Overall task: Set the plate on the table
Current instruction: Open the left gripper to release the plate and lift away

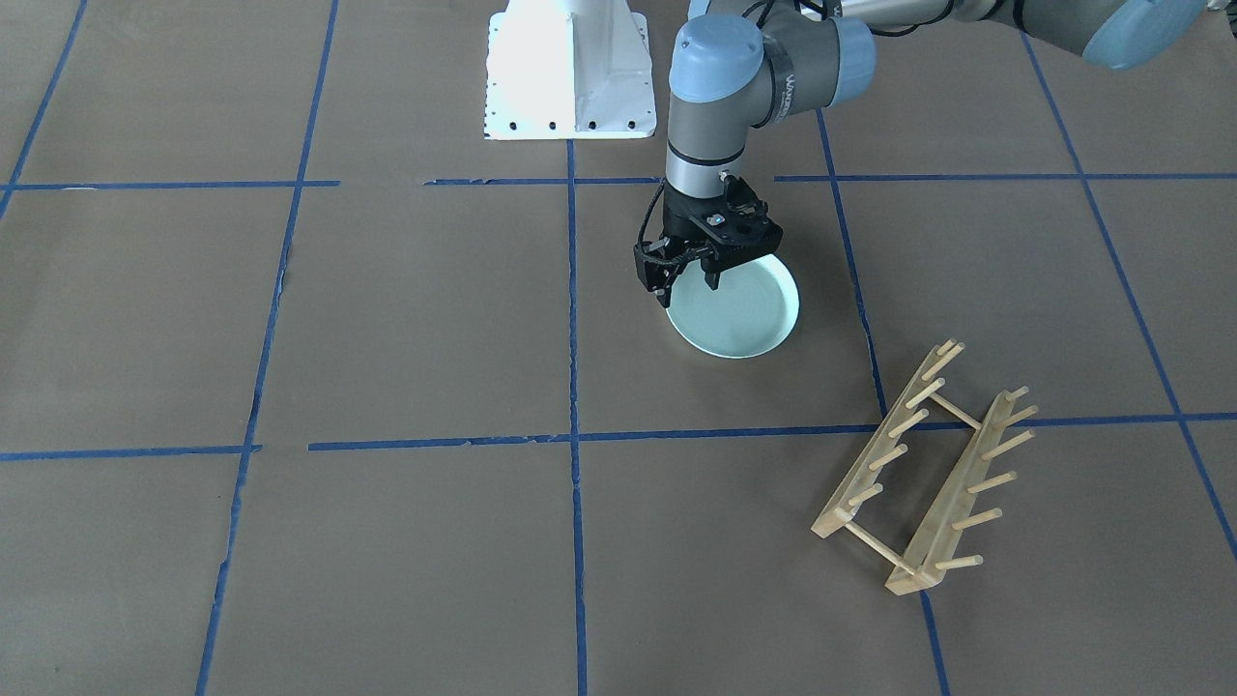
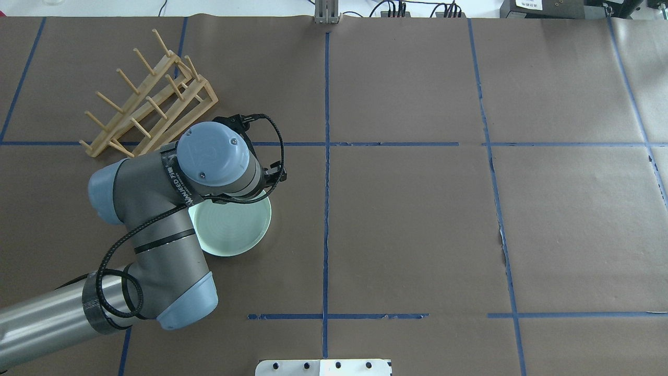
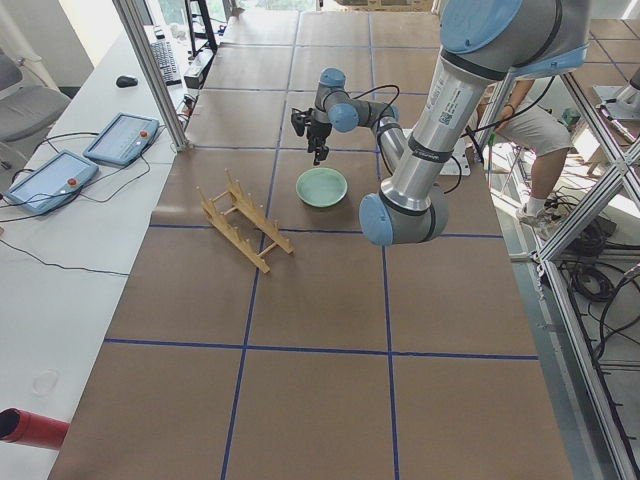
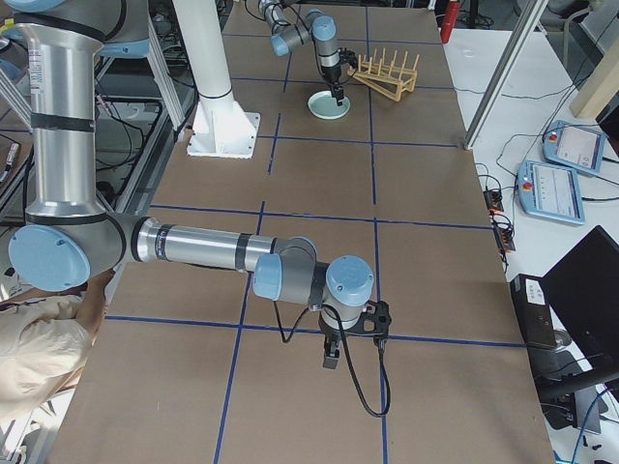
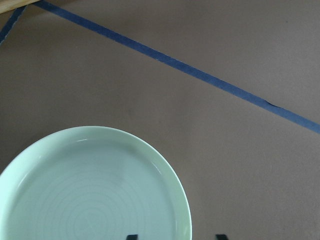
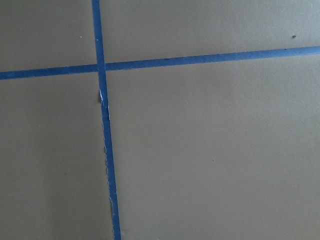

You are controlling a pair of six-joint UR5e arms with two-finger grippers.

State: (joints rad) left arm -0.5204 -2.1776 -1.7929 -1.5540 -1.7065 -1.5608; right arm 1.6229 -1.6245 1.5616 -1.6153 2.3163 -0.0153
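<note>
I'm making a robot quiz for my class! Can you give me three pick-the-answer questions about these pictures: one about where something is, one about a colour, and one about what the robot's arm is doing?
1. Where is the round pale mint-green plate?
A) on a shelf
B) flat on the brown paper-covered table
C) lifted in the air

2. What colour are the tape lines on the table?
A) red
B) blue
C) yellow

3. How is the left end effector?
A) open, over the plate's rim
B) shut on a cup
C) out of sight

Answers:
1 B, the plate lies flat on the paper.
2 B, every line is blue.
3 A, the left wrist view shows its fingertips apart with the rim between them.
</note>
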